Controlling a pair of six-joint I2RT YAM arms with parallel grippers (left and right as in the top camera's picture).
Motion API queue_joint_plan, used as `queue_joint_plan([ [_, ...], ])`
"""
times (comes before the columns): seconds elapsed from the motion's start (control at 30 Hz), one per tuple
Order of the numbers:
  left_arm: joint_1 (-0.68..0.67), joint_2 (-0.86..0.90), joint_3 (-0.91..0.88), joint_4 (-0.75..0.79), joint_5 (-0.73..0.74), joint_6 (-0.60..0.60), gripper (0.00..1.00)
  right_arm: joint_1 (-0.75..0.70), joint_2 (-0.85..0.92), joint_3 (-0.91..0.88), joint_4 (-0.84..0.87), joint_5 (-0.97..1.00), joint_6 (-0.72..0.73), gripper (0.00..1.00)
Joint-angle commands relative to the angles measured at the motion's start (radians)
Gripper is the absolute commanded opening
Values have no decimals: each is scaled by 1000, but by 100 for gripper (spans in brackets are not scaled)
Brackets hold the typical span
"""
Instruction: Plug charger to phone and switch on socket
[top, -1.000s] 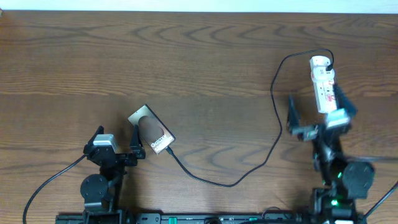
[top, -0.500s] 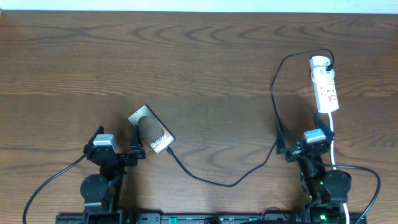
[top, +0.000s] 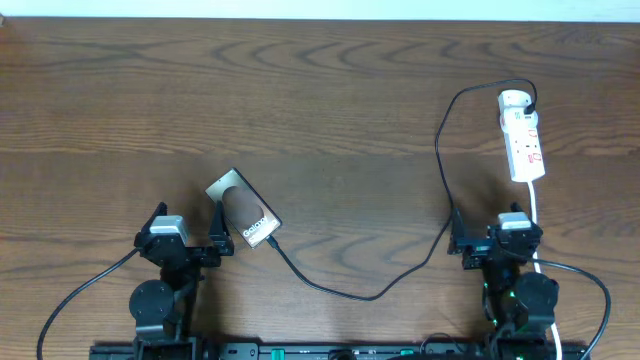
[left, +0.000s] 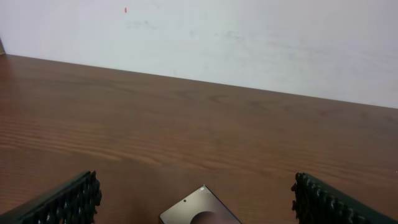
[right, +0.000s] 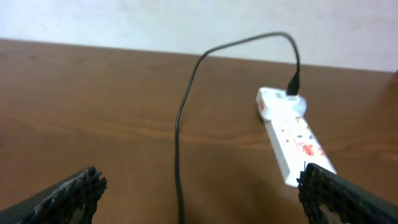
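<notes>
The phone lies diagonally on the wooden table, with "Galaxy" lettering at its near right end. Only its far corner shows in the left wrist view. The black charger cable runs from that near right end, loops right and rises to the far end of the white socket. Whether the tip sits inside the phone I cannot tell. My left gripper is open just left of the phone and holds nothing. Before the socket's near end, my right gripper stands open and empty. In its wrist view, the cable and the socket lie ahead.
A white cord leaves the socket's near end and passes the right gripper on its right. Both arm bases sit at the table's near edge. A pale wall rises behind the table's far edge.
My right arm has drawn back from beside the socket toward the near edge, its open jaws now level and short of the strip. The left arm, phone and cable have not moved.
</notes>
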Motion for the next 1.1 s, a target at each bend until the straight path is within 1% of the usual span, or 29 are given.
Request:
queue_joint_plan([
  [0.0,-6,-7,-21,-30,10,-5,98,5,-87,-1,-8,34,21,99],
  [1.07,-6,-7,-21,-30,10,-5,98,5,-98,-1,-6,42,24,99],
])
